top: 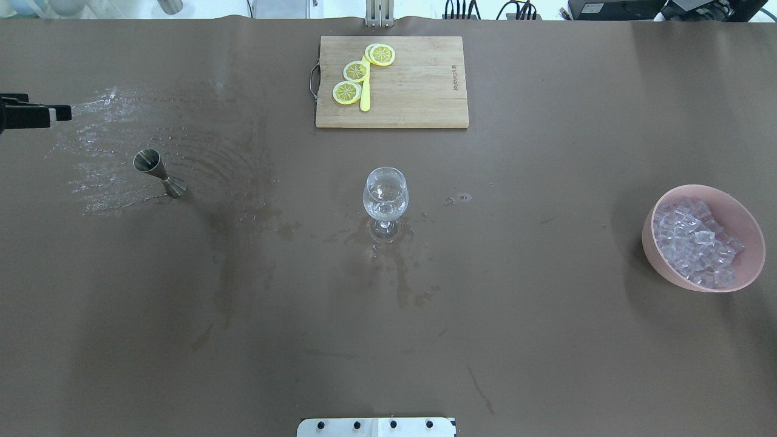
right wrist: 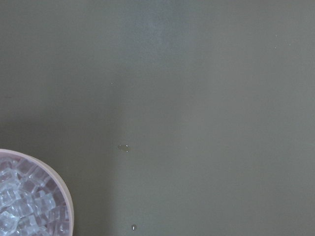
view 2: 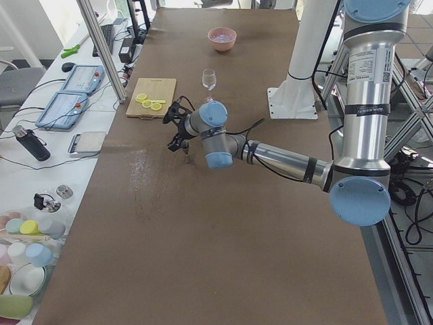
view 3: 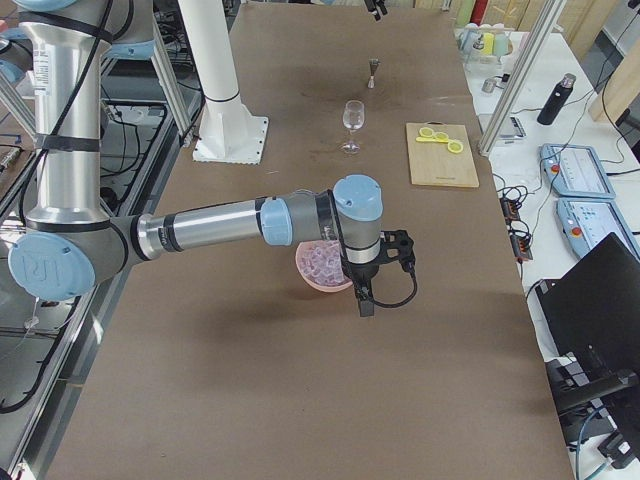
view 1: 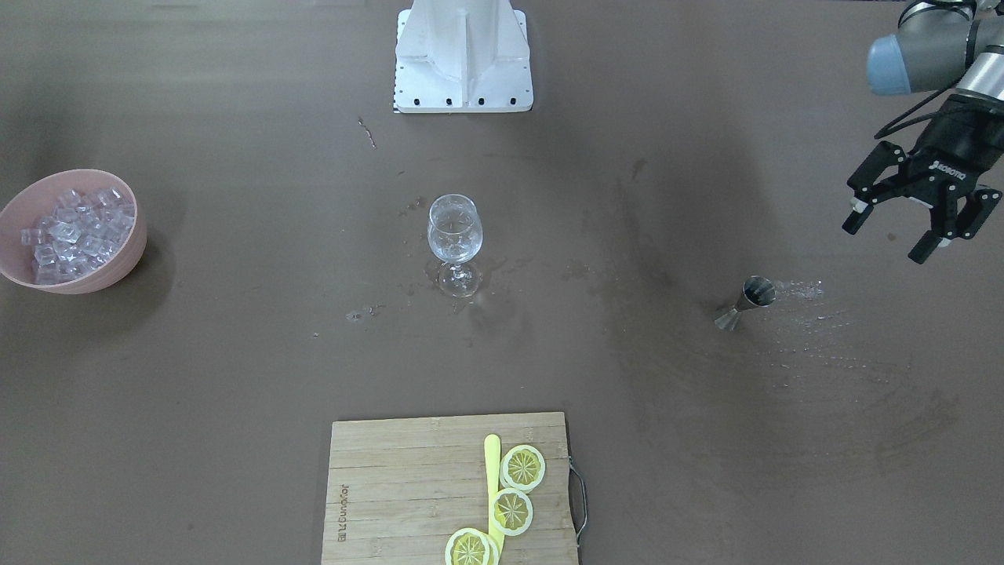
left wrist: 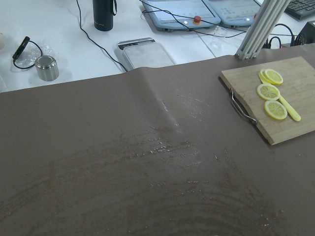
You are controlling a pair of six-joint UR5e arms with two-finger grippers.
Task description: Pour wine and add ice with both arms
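Note:
A clear wine glass (view 1: 453, 235) stands upright at the table's middle, also in the overhead view (top: 385, 197). A pink bowl (view 1: 129, 251) holds the ice (view 1: 74, 231), many small clear cubes, also in the overhead view (top: 695, 240) and the right wrist view (right wrist: 24, 204). A small steel jigger (view 1: 745, 302) stands on the left arm's side. My left gripper (view 1: 902, 235) is open and empty, raised behind the jigger and further out toward the table's end. My right gripper (view 3: 385, 268) shows only in the exterior right view, beside the bowl; it is open and empty.
A wooden cutting board (view 1: 408, 486) with lemon slices (view 1: 522, 468) and a yellow knife lies at the operators' edge. Wet streaks (top: 109, 152) cover the table around the jigger. The white base block (view 1: 463, 55) stands behind the glass.

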